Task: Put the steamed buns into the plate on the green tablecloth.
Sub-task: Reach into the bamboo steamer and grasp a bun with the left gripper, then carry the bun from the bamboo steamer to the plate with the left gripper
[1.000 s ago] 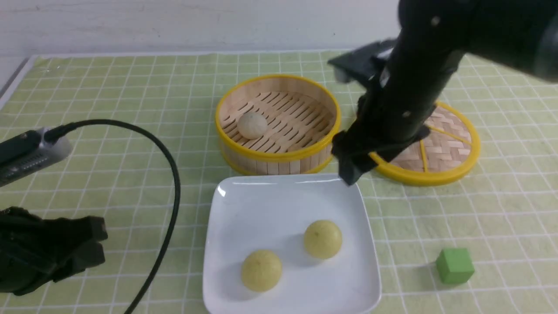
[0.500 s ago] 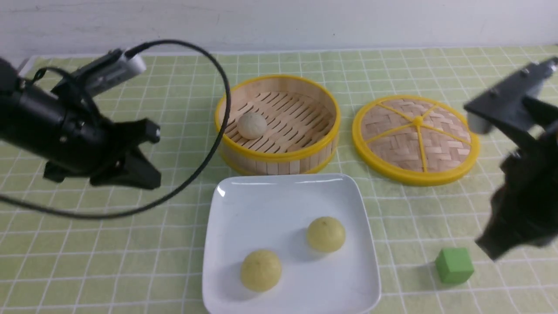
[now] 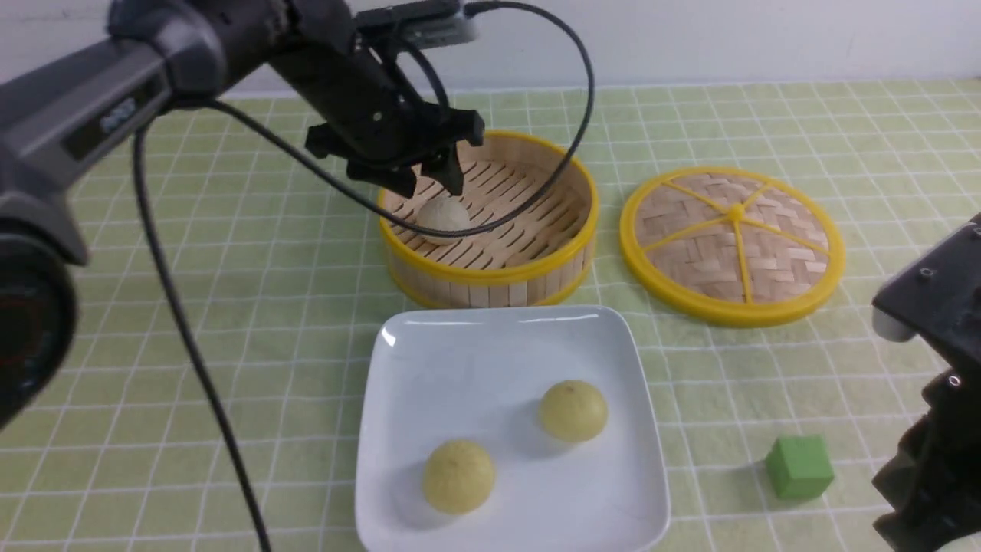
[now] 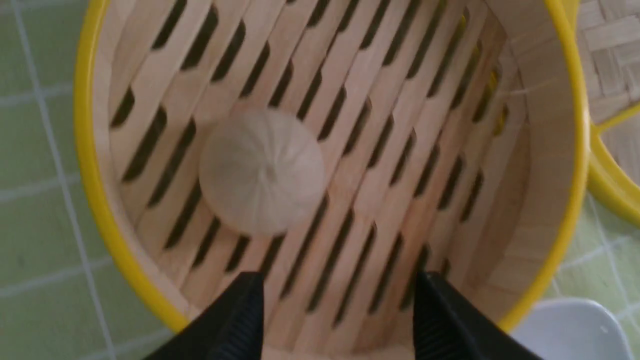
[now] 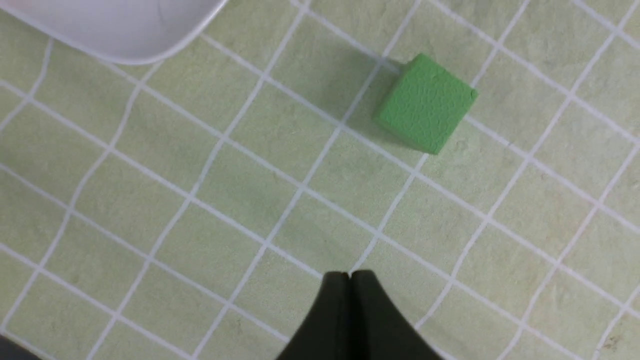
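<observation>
Front view: most of the task looks done. A yellow bun point(image 3: 573, 410) and a second yellow bun point(image 3: 458, 475) sit apart on the plate point(image 3: 475, 353), which lies on the tablecloth point(image 3: 230, 307), well short of the left gripper point(image 3: 428, 180) and nearer the robot. What is left is the white bun point(image 3: 443, 217), which lies in the basket point(image 3: 490, 277) right below that gripper. The gripper hangs over the basket's left half with its jaws apart and pointing down. There is nothing between them and they are not touching the bun. The lid point(image 3: 732, 245) lies flat on the cloth, well off to the gripper's right.

Left wrist view: the two fingers point(image 4: 240, 320) stand wide, and only bare slats show in the gap between them. The white bun rests on the slats just ahead of the fingertips, a little to one side of the gap's centre line and near the basket wall. By my reading, the gripper needs a small sideways shift and then a drop before it can close on the bun.

Right wrist view: the right gripper point(image 5: 348, 276) is closed tip to tip and holds nothing. It hangs over bare cloth, with the cube point(image 5: 425, 102) near but apart ahead of it and a corner of the plate farther off.
</observation>
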`<state>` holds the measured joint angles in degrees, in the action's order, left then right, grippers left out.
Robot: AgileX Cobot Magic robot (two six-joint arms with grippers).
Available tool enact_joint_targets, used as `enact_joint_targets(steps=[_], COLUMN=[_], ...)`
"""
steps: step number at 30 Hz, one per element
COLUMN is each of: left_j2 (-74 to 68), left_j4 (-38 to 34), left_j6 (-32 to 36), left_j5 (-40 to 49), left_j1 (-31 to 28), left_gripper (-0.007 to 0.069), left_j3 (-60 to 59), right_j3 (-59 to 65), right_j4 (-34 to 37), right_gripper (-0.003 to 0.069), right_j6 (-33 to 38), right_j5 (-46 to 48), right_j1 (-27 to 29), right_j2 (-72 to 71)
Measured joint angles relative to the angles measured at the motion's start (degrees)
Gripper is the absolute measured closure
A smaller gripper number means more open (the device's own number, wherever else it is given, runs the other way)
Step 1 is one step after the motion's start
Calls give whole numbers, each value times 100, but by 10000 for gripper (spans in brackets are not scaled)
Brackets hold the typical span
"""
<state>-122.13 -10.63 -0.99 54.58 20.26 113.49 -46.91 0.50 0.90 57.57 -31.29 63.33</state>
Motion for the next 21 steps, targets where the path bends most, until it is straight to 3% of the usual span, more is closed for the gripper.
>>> enact_joint_targets(steps=[8, 12, 14, 15, 16, 18, 21], left_j2=[-1006, -1221, -1229, -1213, -1179, -1098, -844], left_j4=[661, 735, 728, 680, 647, 613, 633], left_j6=[0, -48, -150, -261, -298, -323, -317], left_j5=[28, 11, 36, 119, 199, 400, 982], left_j1=[68, 68, 68, 68, 68, 68, 68], left_gripper=[223, 281, 351, 466, 526, 580, 595], left_j3=[855, 871, 885, 951, 994, 1088, 1274], right_j3=[5, 5, 5, 5, 5, 5, 5], right_j4=[6, 6, 6, 6, 6, 6, 6], right_gripper=[666, 664, 664, 664, 664, 664, 662], right_j6=[0, -7, -12, -12, -12, -12, -12], right_j5=[-10, -16, -16, -16, -10, -5, 11], right_j1=[0, 0, 0, 0, 0, 0, 0], right_j2=[0, 0, 0, 0, 0, 0, 0])
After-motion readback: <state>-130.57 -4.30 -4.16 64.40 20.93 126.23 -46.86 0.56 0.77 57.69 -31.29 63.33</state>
